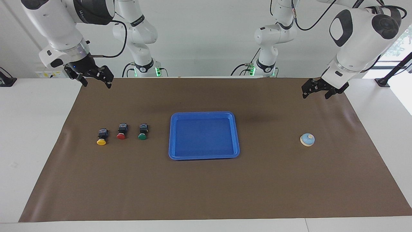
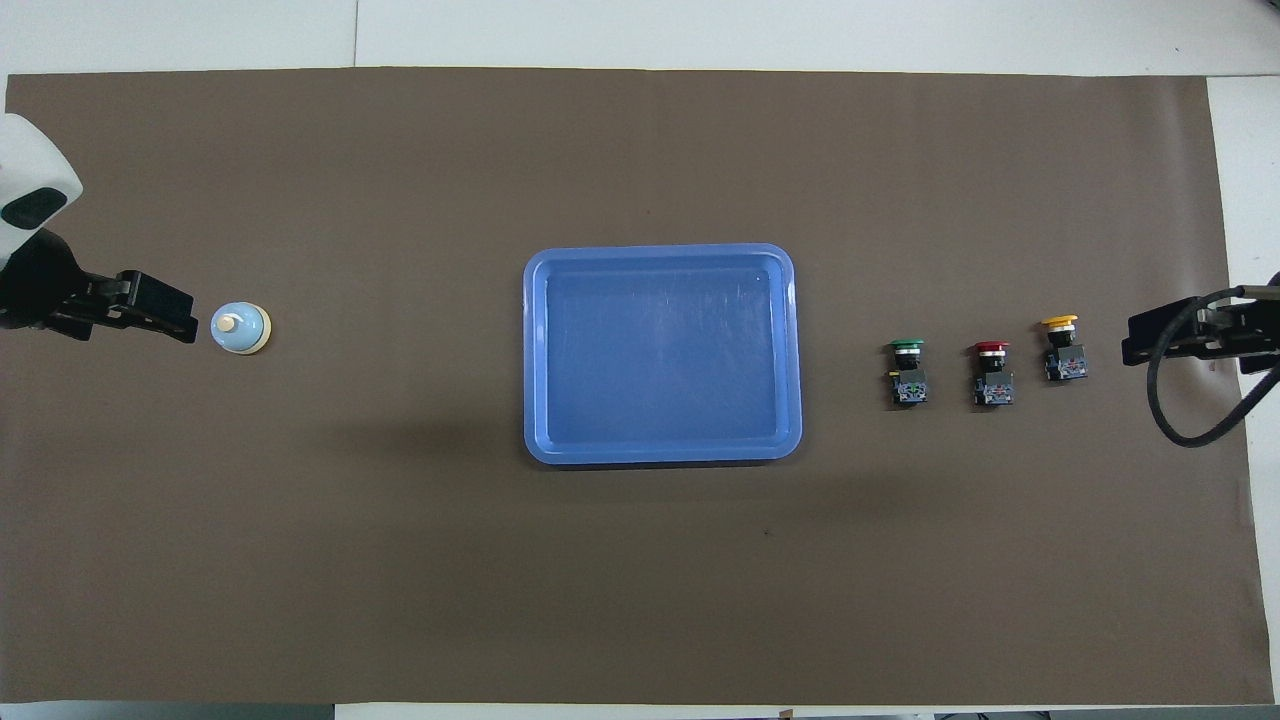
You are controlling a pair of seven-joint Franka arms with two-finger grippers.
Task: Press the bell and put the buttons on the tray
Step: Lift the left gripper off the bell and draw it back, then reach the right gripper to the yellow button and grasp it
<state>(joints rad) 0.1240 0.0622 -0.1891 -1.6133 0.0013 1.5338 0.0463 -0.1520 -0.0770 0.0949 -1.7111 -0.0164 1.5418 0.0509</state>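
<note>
We see the left gripper [image 1: 315, 92] raised in the air over the brown mat [image 1: 206, 187] at the left arm's end of the table, its fingers spread wide and holding nothing; the bell [image 1: 307, 140] sits on the mat apart from it; the right gripper [image 1: 95, 80] waits aloft over the mat's edge at the right arm's end, also wide and empty; the yellow button [image 1: 101, 137], red button [image 1: 122, 131] and green button [image 1: 143, 131] lie in a row beside the blue tray [image 1: 204, 156], which sits mid-mat.
</note>
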